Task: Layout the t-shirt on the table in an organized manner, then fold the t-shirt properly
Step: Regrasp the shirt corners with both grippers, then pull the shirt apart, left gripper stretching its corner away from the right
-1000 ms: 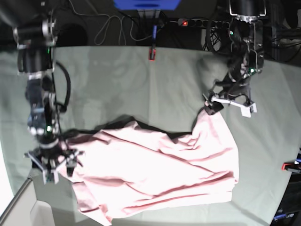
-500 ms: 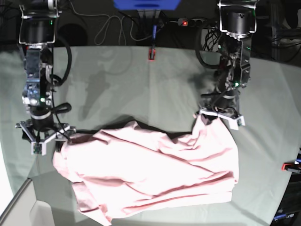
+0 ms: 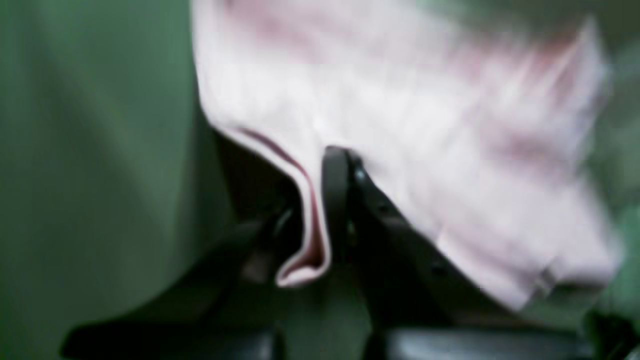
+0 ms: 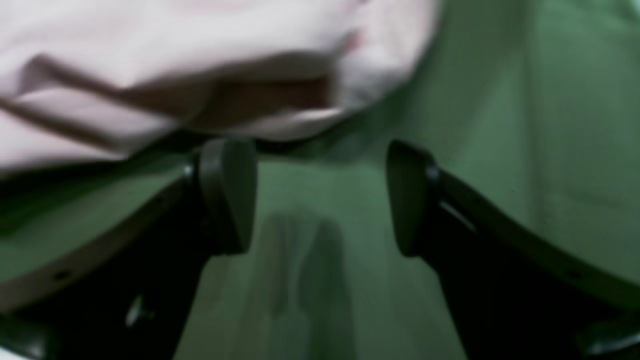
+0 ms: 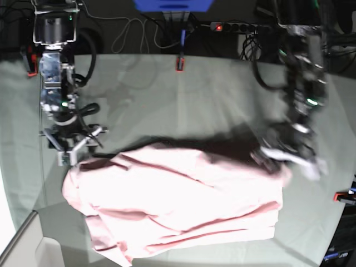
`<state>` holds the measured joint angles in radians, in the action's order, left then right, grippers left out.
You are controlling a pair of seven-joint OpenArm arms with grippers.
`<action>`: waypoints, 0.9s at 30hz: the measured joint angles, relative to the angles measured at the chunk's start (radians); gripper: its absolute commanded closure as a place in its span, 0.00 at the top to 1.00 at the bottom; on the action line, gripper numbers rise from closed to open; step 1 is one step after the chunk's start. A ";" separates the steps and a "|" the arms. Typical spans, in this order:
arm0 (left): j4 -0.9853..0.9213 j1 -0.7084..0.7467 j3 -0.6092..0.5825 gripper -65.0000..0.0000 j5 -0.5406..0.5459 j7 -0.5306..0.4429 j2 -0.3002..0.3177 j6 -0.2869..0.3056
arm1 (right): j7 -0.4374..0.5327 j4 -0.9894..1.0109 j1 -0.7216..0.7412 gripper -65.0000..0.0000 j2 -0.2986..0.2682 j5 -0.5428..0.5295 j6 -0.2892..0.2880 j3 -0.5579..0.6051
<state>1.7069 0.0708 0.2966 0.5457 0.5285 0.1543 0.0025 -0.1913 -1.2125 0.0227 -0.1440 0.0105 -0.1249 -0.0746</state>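
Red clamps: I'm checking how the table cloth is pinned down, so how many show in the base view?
3. One red clamp at the far edge's middle, one at the far left behind the right arm, one at the right edge. Others may be hidden.

No readable text, label or number shows on the t-shirt (image 5: 178,206) or elsewhere.

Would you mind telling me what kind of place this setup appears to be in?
Probably a robotics lab bench: a cloth-covered table held by a red clamp, a power strip with trailing cables behind it, and two arms working a t-shirt.
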 measured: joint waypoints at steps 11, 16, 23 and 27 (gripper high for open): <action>0.015 -0.296 0.446 0.00 -0.011 0.276 0.035 -0.002 | -0.002 0.039 0.010 0.63 0.017 0.001 -0.007 0.069; -0.043 -0.287 0.445 0.00 -0.017 0.283 0.039 -0.006 | -0.003 0.039 0.007 0.63 0.018 0.000 -0.007 0.138; -0.080 -0.226 0.449 0.00 -0.018 0.275 0.036 -0.006 | -0.006 0.042 0.010 0.63 0.014 0.001 -0.007 0.212; -0.079 -0.187 0.447 0.00 -0.013 0.277 0.031 -0.006 | 0.009 0.068 0.043 0.62 0.014 -0.002 -0.008 0.248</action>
<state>1.6276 -0.1162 0.7437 0.5323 0.8051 0.1852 -0.0036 -0.1822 -1.1442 0.0662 -0.1295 0.0090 -0.1333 0.1730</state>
